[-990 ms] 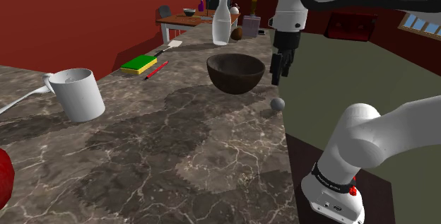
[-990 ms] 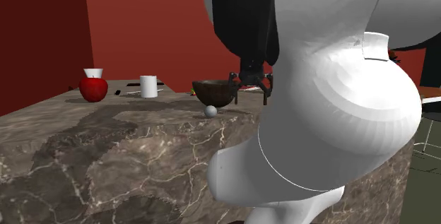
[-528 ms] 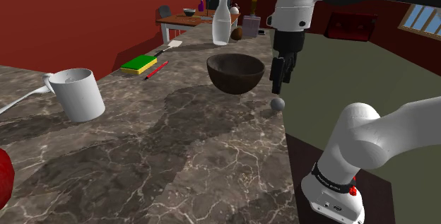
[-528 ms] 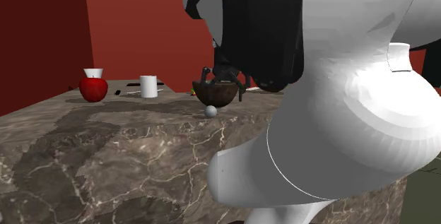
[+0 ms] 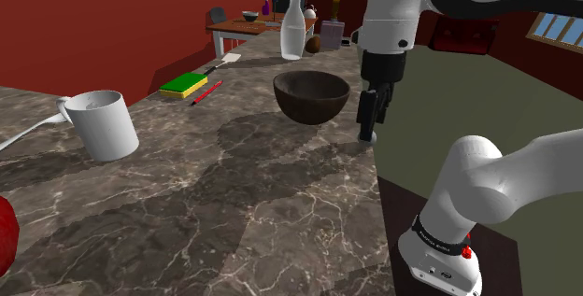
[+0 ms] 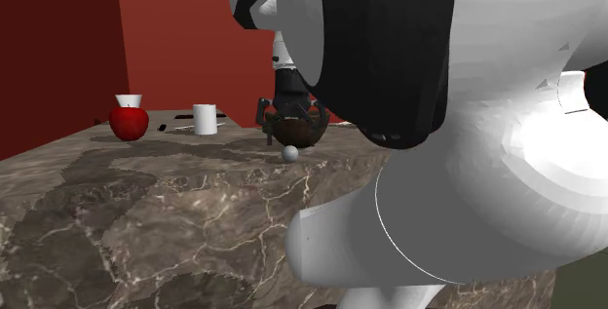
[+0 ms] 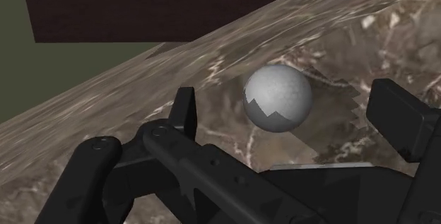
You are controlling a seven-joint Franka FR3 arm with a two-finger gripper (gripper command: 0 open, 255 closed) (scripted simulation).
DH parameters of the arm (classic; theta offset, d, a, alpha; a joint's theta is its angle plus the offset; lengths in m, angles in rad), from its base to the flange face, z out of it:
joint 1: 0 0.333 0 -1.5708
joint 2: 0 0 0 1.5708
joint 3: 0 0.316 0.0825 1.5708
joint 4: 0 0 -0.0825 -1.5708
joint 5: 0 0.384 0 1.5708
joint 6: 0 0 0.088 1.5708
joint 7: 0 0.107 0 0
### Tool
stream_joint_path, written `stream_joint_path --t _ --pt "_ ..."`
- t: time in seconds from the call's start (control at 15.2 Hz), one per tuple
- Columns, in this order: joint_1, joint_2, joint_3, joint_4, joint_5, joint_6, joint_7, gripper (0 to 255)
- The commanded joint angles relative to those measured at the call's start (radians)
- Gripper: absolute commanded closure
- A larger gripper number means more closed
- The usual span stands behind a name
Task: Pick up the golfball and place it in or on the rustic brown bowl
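a home kitchen: marbled counter [image 5: 234, 212] with mug [image 5: 105, 124], sponge [image 5: 183, 84] and bottle [image 5: 292, 29], red walls [image 5: 112, 23], dining table [image 5: 235, 27] beyond

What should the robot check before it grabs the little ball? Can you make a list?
1. Gripper open: ok, its fingers stand apart.
2. Golfball between the fingers: ok.
3. Fingers touching the golfball: not ok, there are gaps on both sides.
4. Gripper low enough to clasp the golfball's middle: cannot tell.
5. Golfball safely away from the countertop edge: not ok, it lies close to the edge.
6. Brown bowl upright, nothing seen inside: ok.
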Motion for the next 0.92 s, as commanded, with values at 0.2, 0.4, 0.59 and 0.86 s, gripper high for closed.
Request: stream_joint_path --t 0.2,0.4,0.59,0.86 --pt "0.005 -0.022 0.009 -0.061 0.01 0.04 -0.002 0" --pt "0.005 -0.022 0.009 -0.061 0.01 0.04 -0.002 0" --pt "0.005 -0.022 0.009 -0.061 0.01 0.04 -0.002 0" --pt "0.005 -0.022 0.009 -0.061 0.01 0.04 -0.002 255"
